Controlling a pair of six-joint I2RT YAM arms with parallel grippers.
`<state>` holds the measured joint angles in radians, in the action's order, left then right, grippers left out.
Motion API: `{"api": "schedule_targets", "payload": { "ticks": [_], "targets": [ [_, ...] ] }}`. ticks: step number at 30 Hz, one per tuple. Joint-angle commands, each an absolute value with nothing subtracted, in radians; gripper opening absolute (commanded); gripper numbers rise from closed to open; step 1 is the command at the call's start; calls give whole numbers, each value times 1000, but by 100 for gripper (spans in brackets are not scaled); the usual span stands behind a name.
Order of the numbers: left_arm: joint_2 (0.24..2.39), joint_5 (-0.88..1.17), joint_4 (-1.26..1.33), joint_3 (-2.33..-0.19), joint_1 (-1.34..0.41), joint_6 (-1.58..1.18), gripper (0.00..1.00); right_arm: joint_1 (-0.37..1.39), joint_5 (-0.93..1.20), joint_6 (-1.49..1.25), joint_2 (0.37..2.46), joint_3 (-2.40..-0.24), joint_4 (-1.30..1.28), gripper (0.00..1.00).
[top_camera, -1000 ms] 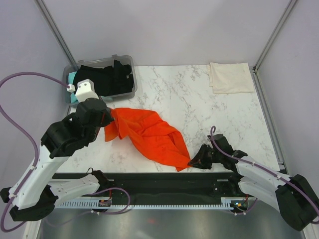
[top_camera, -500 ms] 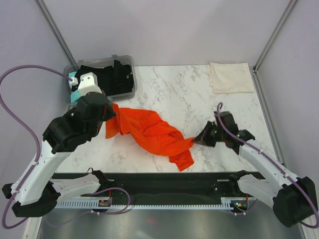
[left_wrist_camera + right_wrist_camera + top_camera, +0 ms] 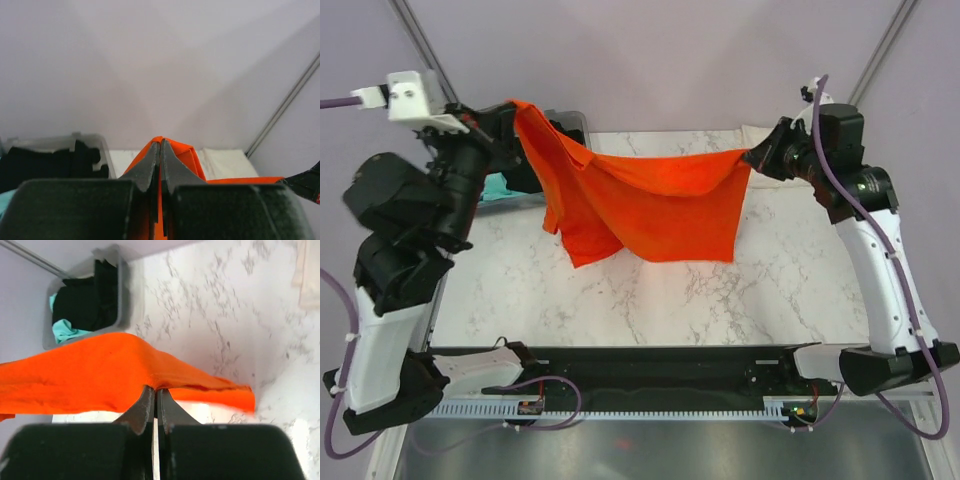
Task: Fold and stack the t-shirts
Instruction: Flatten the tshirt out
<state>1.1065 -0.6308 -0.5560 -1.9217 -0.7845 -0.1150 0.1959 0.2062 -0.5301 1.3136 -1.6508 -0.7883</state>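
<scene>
The orange-red t-shirt [image 3: 640, 205] hangs stretched in the air between my two grippers, high over the marble table [image 3: 650, 290]. My left gripper [image 3: 515, 108] is shut on its left corner; the cloth shows around the closed jaws in the left wrist view [image 3: 182, 152]. My right gripper [image 3: 752, 156] is shut on its right corner, and the cloth spreads above it in the right wrist view [image 3: 100, 375]. A folded cream-white t-shirt [image 3: 782, 156] lies at the table's far right corner. Black [image 3: 85, 302] and teal [image 3: 67, 332] t-shirts lie in the bin.
A clear grey plastic bin [image 3: 582, 170] stands at the table's far left, partly hidden behind the hanging shirt. Metal frame posts [image 3: 880, 60] rise at the back corners. A black rail [image 3: 650, 365] runs along the near edge.
Both arms have risen and moved apart, lifting the orange-red t-shirt off the table. It has gone from a crumpled heap to a spread sheet hanging between the grippers.
</scene>
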Motion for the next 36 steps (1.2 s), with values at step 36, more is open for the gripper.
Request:
{"api": "schedule_targets", "payload": {
  "ticks": [36],
  "targets": [
    [1444, -298, -48, -1292, -542, 97, 2, 96, -310, -528, 1166, -1092, -588, 0]
  ]
}}
